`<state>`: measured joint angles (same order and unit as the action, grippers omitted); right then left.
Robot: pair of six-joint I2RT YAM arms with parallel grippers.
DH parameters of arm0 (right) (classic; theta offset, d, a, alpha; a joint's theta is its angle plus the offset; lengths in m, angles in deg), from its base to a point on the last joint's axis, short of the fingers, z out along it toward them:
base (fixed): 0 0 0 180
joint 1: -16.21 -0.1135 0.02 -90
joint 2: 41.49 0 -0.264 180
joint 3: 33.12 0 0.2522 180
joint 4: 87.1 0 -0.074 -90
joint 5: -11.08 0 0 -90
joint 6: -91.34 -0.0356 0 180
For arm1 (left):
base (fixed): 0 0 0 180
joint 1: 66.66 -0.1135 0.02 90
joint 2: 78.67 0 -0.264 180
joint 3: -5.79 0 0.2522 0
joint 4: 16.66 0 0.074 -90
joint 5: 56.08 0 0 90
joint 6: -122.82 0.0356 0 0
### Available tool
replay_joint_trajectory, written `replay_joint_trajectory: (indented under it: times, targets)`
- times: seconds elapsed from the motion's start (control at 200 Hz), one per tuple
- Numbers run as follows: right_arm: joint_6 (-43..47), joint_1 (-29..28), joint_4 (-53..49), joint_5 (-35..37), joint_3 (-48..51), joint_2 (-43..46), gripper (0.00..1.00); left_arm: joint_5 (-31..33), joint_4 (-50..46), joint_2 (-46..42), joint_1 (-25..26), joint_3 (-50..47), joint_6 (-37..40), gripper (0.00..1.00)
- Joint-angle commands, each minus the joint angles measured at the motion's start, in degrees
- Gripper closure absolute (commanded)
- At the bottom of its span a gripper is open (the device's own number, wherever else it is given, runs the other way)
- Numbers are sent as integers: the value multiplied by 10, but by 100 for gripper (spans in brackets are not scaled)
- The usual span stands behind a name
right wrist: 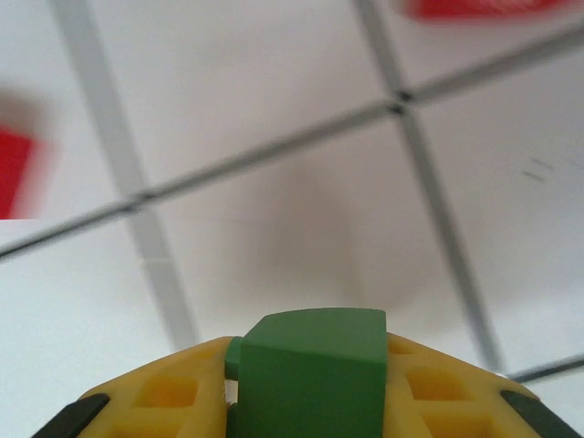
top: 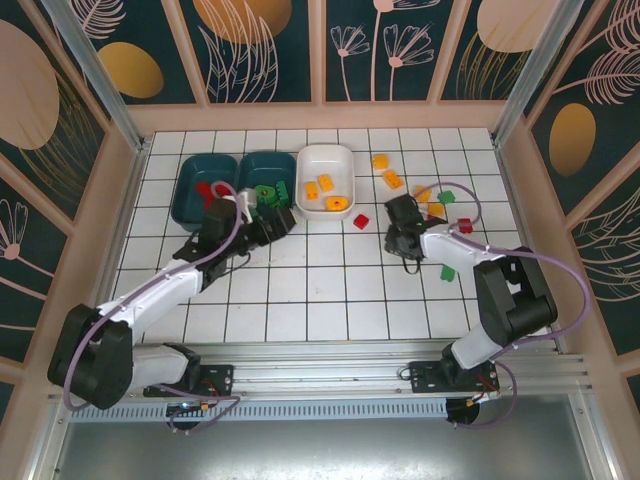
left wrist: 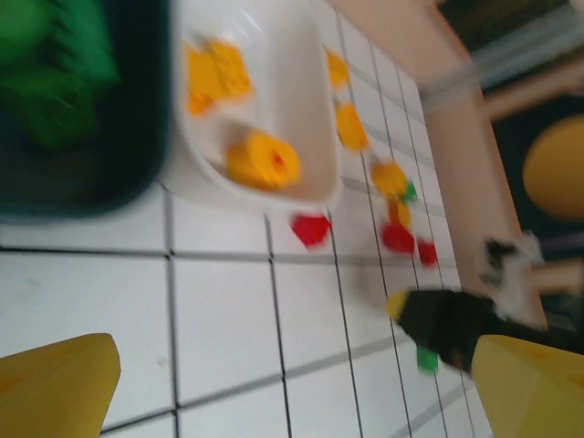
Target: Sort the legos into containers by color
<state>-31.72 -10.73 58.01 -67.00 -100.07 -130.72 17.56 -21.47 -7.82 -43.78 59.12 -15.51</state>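
- Top external view takes in the whole table (top: pixel 330 300). Three trays stand in a row at the far side: the left teal tray (top: pixel 190 170) with red pieces, the middle teal tray (top: pixel 255 168) with green ones, and the white tray (top: pixel 320 160) with orange bricks (top: pixel 325 182).
- From above, the left hand (top: pixel 275 222) sits just in front of the middle teal tray. The right hand (top: pixel 402 228) hangs over bare tiles to the right of the white tray. How either hand's fingers stand cannot be told from this angle.
- Loose bricks lie scattered right of the white tray. Among them are a red brick (top: pixel 361 221) near its front corner, several orange ones, and a green one (top: pixel 447 272) nearer the arms.
- Left wrist view shows the left hand (left wrist: pixel 292 392) released. Its yellow fingers (left wrist: pixel 55 383) sit at the two bottom corners, wide apart, with nothing between them and white tile beneath.
- That same view, blurred, looks across the white tray (left wrist: pixel 283 82) with its orange bricks (left wrist: pixel 263 160) and the teal tray's green pile (left wrist: pixel 55 82). The red brick (left wrist: pixel 312 228) lies just past the white rim.
- Right wrist view shows what the overhead angle cannot. The right hand (right wrist: pixel 310 392) is clenched on a green brick (right wrist: pixel 315 351), which is pinched between its yellow fingers (right wrist: pixel 164 397) above white tile.
- Smeared red bricks show there at the left edge (right wrist: pixel 16 173) and the top edge.
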Motion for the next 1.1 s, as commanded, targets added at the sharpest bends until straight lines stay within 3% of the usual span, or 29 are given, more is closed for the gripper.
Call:
replay_joint_trajectory:
  times: [0.0,0.08,0.225,0.45,0.631,0.746,0.886,1.096]
  targets:
    - [22,-73,25,13,-96,-8,74,101,-74,-45,-80,4,-49,2]
    - [44,-120,68,-14,-169,-63,74,126,-89,-67,-125,-12,-71,1]
    - [91,-177,67,-20,-348,-215,73,159,-115,-99,-155,-32,-86,1]
    - [115,-185,19,-83,-570,-386,70,138,-131,-141,-157,-64,-91,1]
    - [151,-195,-33,-91,-675,-437,49,85,-80,-157,-158,-91,-85,1]
    - [159,-199,-43,-75,-686,-427,37,12,15,-148,-157,-110,-104,1]
    - [161,-201,-51,-30,-653,-381,36,-23,41,-124,-157,-103,-98,2]
    - [86,-158,-22,82,-360,-170,36,-82,133,-89,-125,-119,-99,1]
